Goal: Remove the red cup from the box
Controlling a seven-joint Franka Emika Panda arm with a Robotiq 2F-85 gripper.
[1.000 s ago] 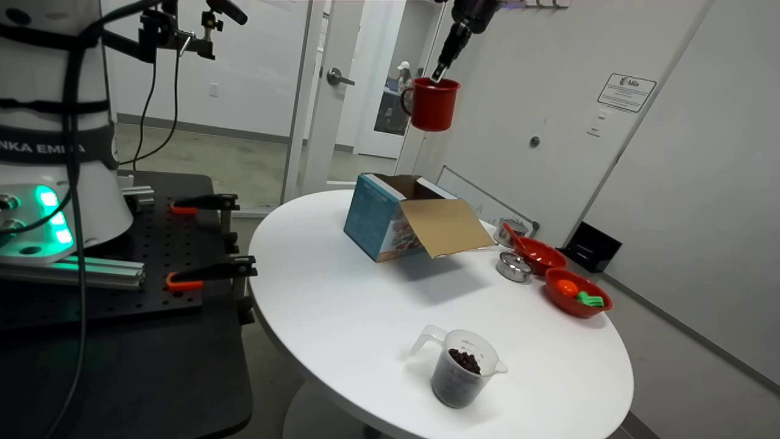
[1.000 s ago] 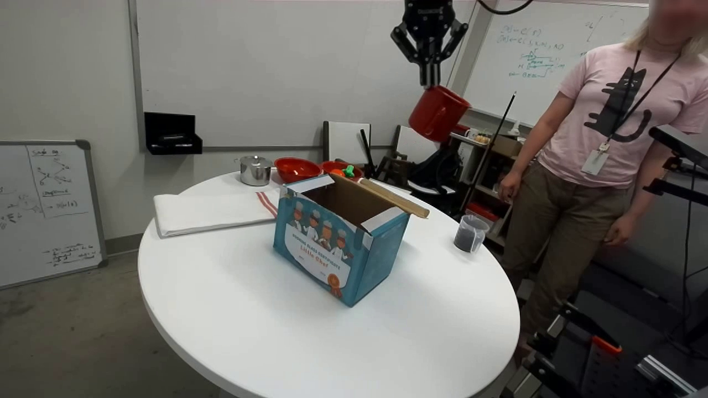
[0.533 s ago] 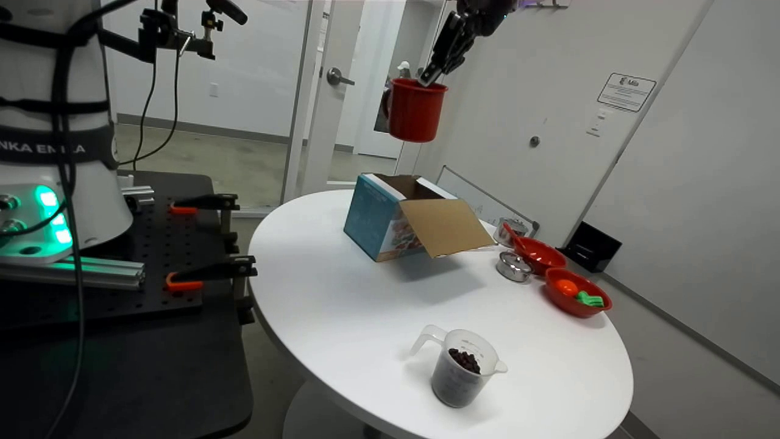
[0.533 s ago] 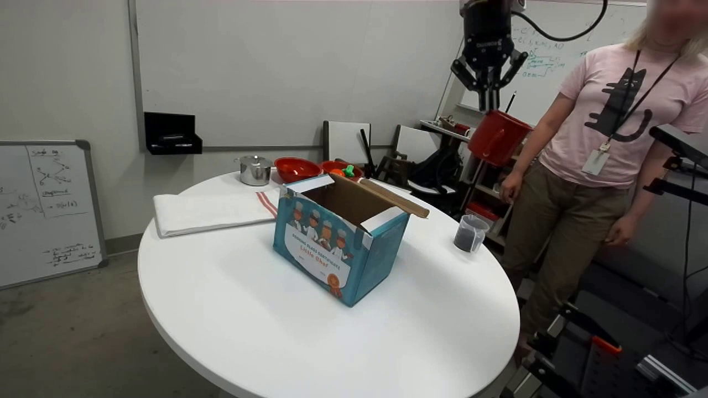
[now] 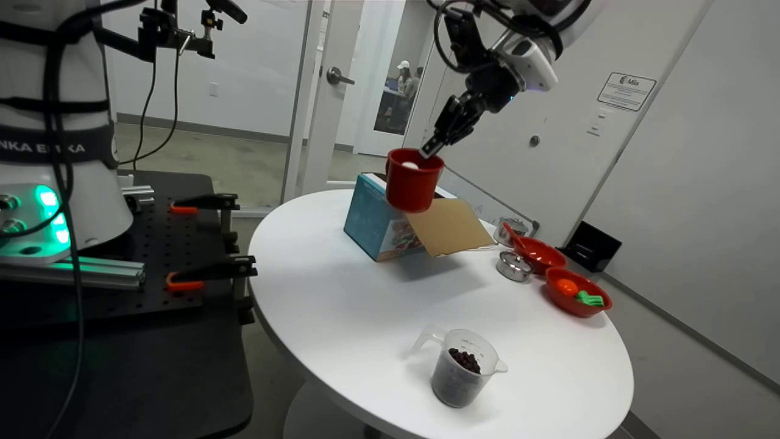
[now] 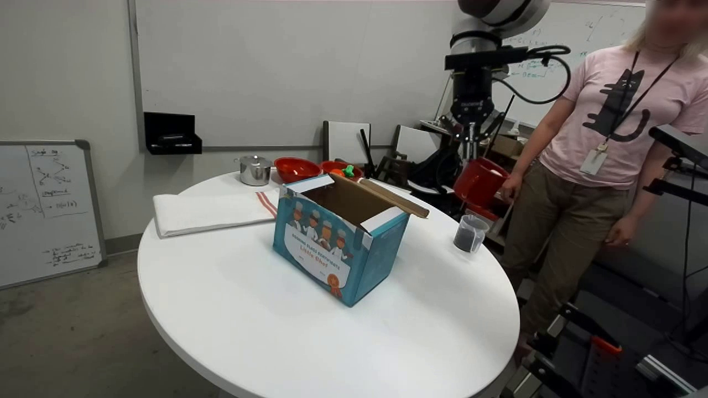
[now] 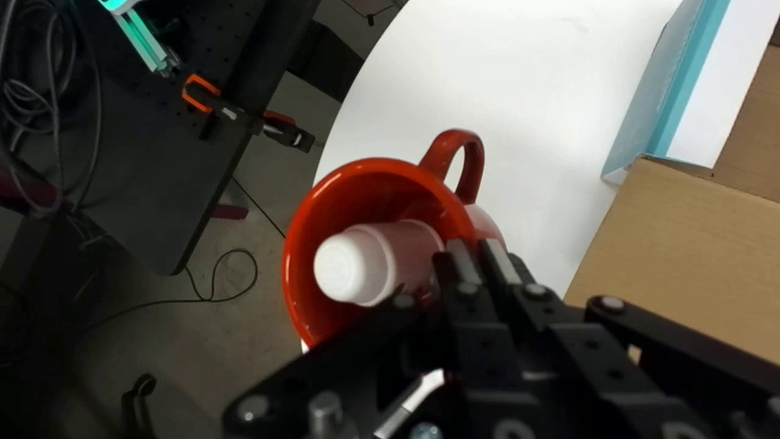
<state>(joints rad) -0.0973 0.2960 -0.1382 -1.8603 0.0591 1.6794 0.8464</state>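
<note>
Your tool [image 7: 481, 260] clamps red cup [image 5: 414, 188] at rim. Cup likely stiff, light, slick; white item [image 7: 353, 265] inside may roll. Rim: probably your soundest hold.

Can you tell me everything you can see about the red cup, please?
The red cup is round and shiny, a little narrower at the bottom, with one looped handle on its side. I can't tell if it's plastic or metal. It hangs tilted in the air, out of the box and not touching it. The shut pincer grips it by the rim. A small white thing, shaped a bit like a bottle, lies inside it.
</note>
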